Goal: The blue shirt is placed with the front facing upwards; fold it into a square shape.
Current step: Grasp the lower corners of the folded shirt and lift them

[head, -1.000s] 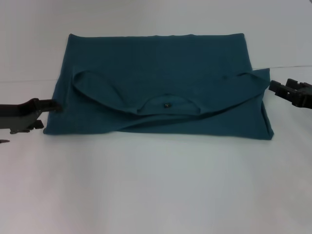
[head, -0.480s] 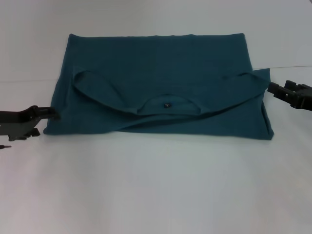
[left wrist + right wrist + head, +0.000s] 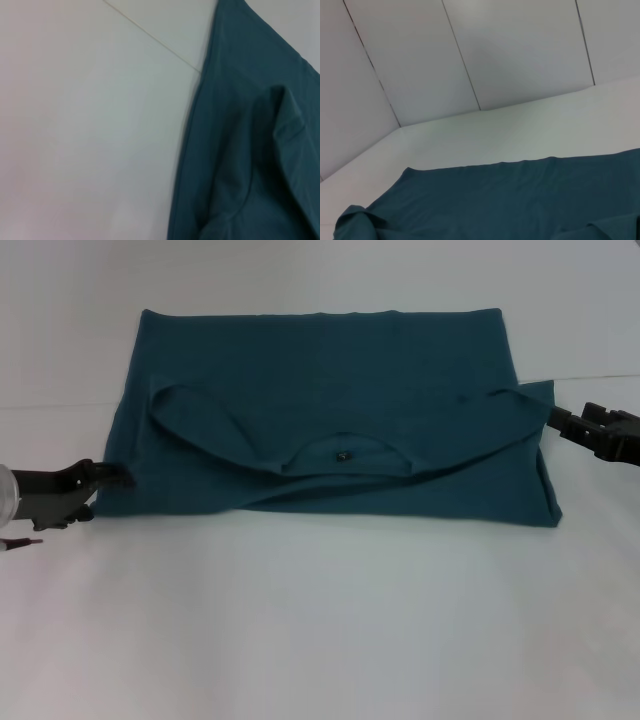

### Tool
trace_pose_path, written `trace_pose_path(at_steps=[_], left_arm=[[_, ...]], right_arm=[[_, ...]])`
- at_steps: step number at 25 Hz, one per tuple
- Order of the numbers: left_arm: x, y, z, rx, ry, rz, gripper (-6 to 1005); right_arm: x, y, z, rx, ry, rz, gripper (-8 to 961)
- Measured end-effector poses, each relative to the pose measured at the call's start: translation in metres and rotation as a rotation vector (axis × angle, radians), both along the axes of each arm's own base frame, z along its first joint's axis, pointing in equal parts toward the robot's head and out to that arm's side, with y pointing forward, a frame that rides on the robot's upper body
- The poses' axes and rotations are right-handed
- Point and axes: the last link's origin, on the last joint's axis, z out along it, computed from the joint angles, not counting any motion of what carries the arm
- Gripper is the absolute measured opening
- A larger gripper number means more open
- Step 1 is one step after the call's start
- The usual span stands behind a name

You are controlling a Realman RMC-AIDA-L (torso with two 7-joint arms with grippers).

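The blue shirt (image 3: 320,380) lies on the white table as a wide rectangle. Its top part is folded over toward me, so the neckline with a small dark label (image 3: 343,454) and both sleeves rest on top. My left gripper (image 3: 118,477) sits low at the shirt's left edge, near its front left corner, tip touching the cloth. My right gripper (image 3: 556,421) is at the right edge, by the folded sleeve tip. The left wrist view shows the shirt's edge (image 3: 250,150) and a sleeve fold; the right wrist view shows the flat shirt (image 3: 520,195).
The white table (image 3: 320,620) stretches wide in front of the shirt, and a faint seam line (image 3: 60,405) crosses it at the left. White wall panels (image 3: 470,55) rise behind the table's far edge.
My left gripper has moved down toward the table at the shirt's left edge. My right gripper has stayed by the sleeve. The shirt has not moved.
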Motion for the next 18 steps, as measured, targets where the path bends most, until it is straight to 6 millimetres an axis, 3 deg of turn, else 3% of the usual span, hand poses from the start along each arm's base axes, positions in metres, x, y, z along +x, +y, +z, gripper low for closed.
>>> trace_pose_path(at_steps=[18], left_arm=[[-0.0032, 0.0025, -0.0050, 0.027, 0.061, -0.008, 827]], right_arm=[[0.0003, -0.0001, -0.0019, -0.003, -0.004, 0.002, 658]])
